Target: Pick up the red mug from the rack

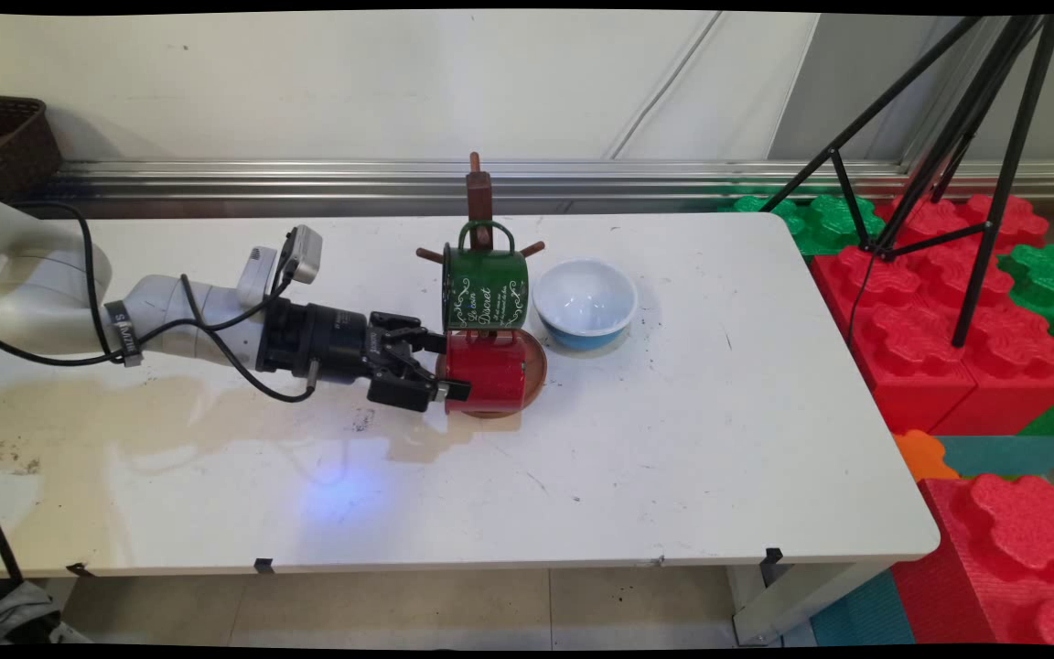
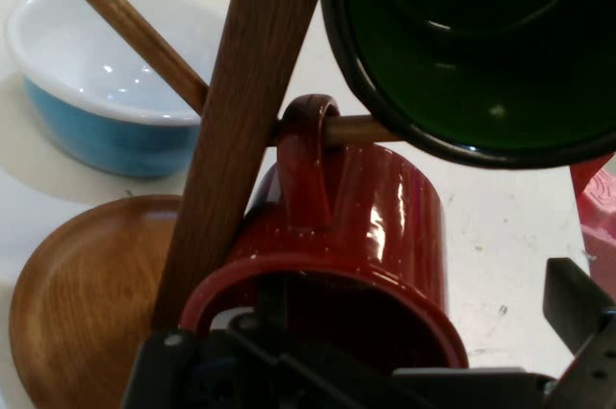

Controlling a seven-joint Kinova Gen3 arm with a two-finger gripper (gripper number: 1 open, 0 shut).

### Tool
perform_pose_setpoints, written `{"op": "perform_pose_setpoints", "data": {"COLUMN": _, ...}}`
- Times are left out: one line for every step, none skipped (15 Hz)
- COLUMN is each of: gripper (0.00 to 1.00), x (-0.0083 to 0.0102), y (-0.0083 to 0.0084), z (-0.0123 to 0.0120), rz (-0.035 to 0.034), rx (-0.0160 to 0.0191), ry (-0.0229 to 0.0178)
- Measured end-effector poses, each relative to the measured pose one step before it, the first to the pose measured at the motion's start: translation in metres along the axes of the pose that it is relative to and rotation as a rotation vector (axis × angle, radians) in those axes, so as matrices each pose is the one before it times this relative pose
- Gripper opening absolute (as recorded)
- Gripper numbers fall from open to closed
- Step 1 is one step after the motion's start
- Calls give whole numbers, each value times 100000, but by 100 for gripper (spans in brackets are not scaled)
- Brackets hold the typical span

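Pincer (image 1: 443,369), reaching level from the left, is open around the red mug's (image 1: 489,371) rim.

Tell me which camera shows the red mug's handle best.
The hand view: the red mug's handle is close up, looped over a wooden peg of the mug tree. In the main view the red mug shows, but its handle is hidden behind the green mug.
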Motion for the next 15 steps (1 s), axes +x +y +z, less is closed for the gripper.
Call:
{"op": "perform_pose_setpoints", "data": {"gripper": 100, "x": -30, "y": 15, "z": 45, "rz": -203, "rx": 62, "ry": 155}}
{"op": "perform_pose_setpoints", "data": {"gripper": 100, "x": -26, "y": 11, "z": 22, "rz": -134, "rx": 45, "ry": 74}}
{"op": "perform_pose_setpoints", "data": {"gripper": 100, "x": -28, "y": 3, "z": 24, "rz": -115, "rx": 140, "ry": 160}}
{"op": "perform_pose_setpoints", "data": {"gripper": 100, "x": -19, "y": 2, "z": 18, "rz": -94, "rx": 63, "ry": 90}}
{"op": "perform_pose_setpoints", "data": {"gripper": 0, "x": -23, "y": -8, "z": 22, "rz": -147, "rx": 140, "ry": 96}}
{"op": "perform_pose_setpoints", "data": {"gripper": 0, "x": -23, "y": -4, "z": 17, "rz": -164, "rx": 96, "ry": 101}}
{"op": "perform_pose_setpoints", "data": {"gripper": 0, "x": -23, "y": -8, "z": 11, "rz": -248, "rx": 78, "ry": 58}}
{"op": "perform_pose_setpoints", "data": {"gripper": 0, "x": -11, "y": -5, "z": 7, "rz": -226, "rx": 33, "ry": 29}}
{"op": "perform_pose_setpoints", "data": {"gripper": 0, "x": -7, "y": 2, "z": -1, "rz": -133, "rx": 25, "ry": 14}}
{"op": "perform_pose_setpoints", "data": {"gripper": 0, "x": -11, "y": 9, "z": -14, "rz": -287, "rx": -18, "ry": 58}}
{"op": "perform_pose_setpoints", "data": {"gripper": 0, "x": -1, "y": 1, "z": -24, "rz": -218, "rx": 9, "ry": 42}}
{"op": "perform_pose_setpoints", "data": {"gripper": 0, "x": -14, "y": 26, "z": -81, "rz": -331, "rx": 15, "ry": 70}}
{"op": "perform_pose_setpoints", "data": {"gripper": 0, "x": 6, "y": 18, "z": -47, "rz": -255, "rx": 19, "ry": 13}}
{"op": "perform_pose_setpoints", "data": {"gripper": 0, "x": 27, "y": 8, "z": -57, "rz": -251, "rx": -30, "ry": 24}}
{"op": "perform_pose_setpoints", "data": {"gripper": 0, "x": 61, "y": -14, "z": -30, "rz": -160, "rx": -157, "ry": -22}}
